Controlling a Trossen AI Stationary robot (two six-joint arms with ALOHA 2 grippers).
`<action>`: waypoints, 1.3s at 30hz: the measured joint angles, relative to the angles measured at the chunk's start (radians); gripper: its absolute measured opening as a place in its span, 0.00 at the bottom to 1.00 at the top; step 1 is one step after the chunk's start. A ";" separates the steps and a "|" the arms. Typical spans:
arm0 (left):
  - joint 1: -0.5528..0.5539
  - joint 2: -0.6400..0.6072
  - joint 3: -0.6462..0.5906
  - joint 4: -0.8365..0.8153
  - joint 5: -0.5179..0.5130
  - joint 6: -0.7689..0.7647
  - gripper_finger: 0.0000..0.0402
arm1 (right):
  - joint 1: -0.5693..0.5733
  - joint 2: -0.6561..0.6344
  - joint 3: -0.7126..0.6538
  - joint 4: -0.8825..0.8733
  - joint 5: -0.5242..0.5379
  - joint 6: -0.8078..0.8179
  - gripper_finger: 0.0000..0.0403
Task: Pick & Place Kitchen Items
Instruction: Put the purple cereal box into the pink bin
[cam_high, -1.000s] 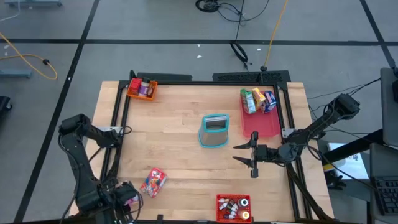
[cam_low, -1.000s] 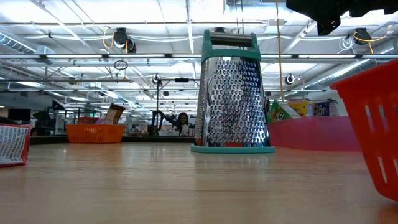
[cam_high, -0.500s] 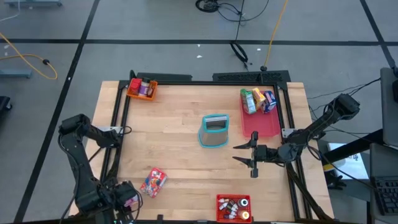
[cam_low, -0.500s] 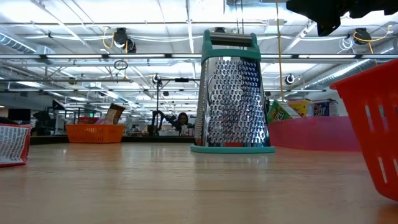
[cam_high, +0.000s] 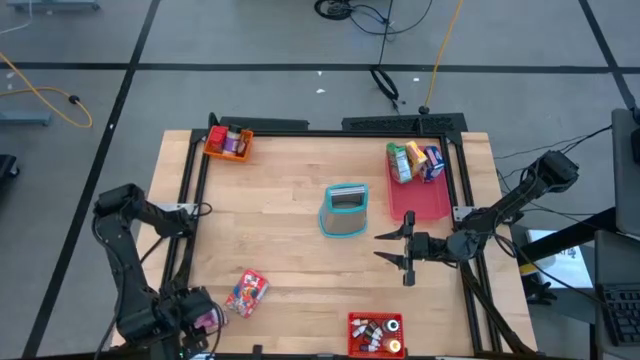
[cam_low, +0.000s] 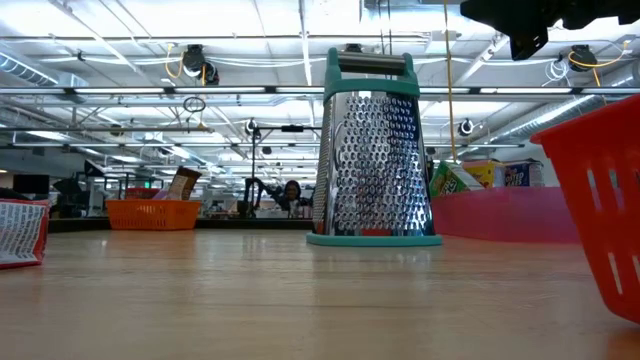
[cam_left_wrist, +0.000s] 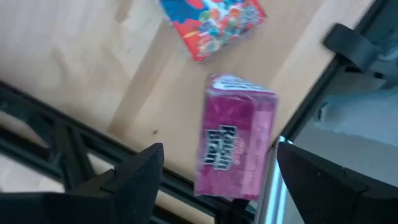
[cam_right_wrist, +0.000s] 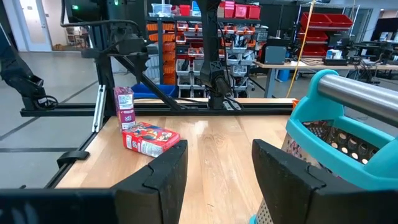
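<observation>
The left pincer (cam_left_wrist: 214, 177) has spread wide, above the pink box (cam_left_wrist: 235, 143) beside the red snack packet (cam_left_wrist: 212, 22) at the surface (cam_left_wrist: 81, 68) edge: not yet grasped.

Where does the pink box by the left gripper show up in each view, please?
High: pink box at the table's near-left edge, by the left gripper.
Low: not in it.
Left wrist: centre, between the open fingers.
Right wrist: upright, far left.
Shared landmark: the red packet beside it.

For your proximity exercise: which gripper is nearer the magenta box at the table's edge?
Left. The left gripper hangs open directly over the magenta box; the right gripper hovers across the table beside the grater.
</observation>
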 joint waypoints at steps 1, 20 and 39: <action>-0.004 0.000 0.000 0.005 0.000 0.008 0.78 | 0.000 0.000 0.000 0.000 0.000 0.000 0.42; -0.073 0.000 0.000 0.007 -0.095 -0.045 0.79 | 0.000 0.000 0.000 -0.001 0.000 -0.003 0.42; -0.080 0.001 -0.088 0.113 -0.080 -0.072 0.80 | 0.000 0.000 0.000 -0.007 0.002 -0.003 0.42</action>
